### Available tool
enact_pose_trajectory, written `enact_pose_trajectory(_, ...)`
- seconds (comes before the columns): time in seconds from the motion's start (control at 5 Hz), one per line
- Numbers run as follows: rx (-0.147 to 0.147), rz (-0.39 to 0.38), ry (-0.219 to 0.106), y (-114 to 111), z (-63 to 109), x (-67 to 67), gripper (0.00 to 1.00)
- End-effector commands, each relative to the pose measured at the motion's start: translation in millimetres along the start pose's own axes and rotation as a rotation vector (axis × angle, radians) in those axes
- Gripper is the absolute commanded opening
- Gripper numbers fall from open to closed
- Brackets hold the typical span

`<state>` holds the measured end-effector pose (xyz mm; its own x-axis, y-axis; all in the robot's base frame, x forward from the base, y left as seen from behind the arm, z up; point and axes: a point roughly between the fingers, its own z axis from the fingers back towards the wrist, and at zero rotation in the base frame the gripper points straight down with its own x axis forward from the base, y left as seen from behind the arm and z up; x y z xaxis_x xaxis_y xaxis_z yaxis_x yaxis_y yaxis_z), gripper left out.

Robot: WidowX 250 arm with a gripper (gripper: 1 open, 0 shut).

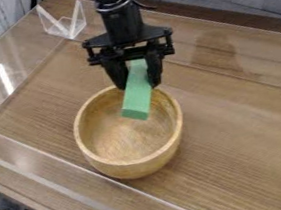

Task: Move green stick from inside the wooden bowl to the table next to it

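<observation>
The gripper [135,69] hangs from a black arm [117,10] that comes straight down from the top of the view, and it pinches the green stick [137,92] by its upper end. Its two dark fingers [115,73] stand partway apart, one on each side of the stick's top, with the flat green block clamped between them.

The stick hangs tilted — its upper end up between the fingers, its lower end slanting down and a little to the left. That lower end sits over roughly the middle of the bowl [112,158], above the inside and well clear of the rim. It does not lie on the bowl's floor, which shows bare, pale grain under it.

The bowl itself rests upright on the table [244,100], a round tan piece with a thick rim, near the middle of the brown surface. Open tabletop lies to its right and behind it. Low clear walls [16,72] edge the table on the left and along the near side — light glints off them. Behind the arm, at the far left, something pale and clear stands by the wall, too blurred to name.
</observation>
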<state>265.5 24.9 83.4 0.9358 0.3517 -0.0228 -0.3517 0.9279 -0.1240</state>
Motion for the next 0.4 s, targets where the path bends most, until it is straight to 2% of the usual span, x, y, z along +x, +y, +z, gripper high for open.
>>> enact_pose_trajectory(0.0, -0.017, -0.013, -0.077, -8.8, 14.9, 13.1, 0.0)
enact_pose_trajectory(0.2, -0.019, -0.013, -0.087, -11.2, 13.7, 15.1, 0.0)
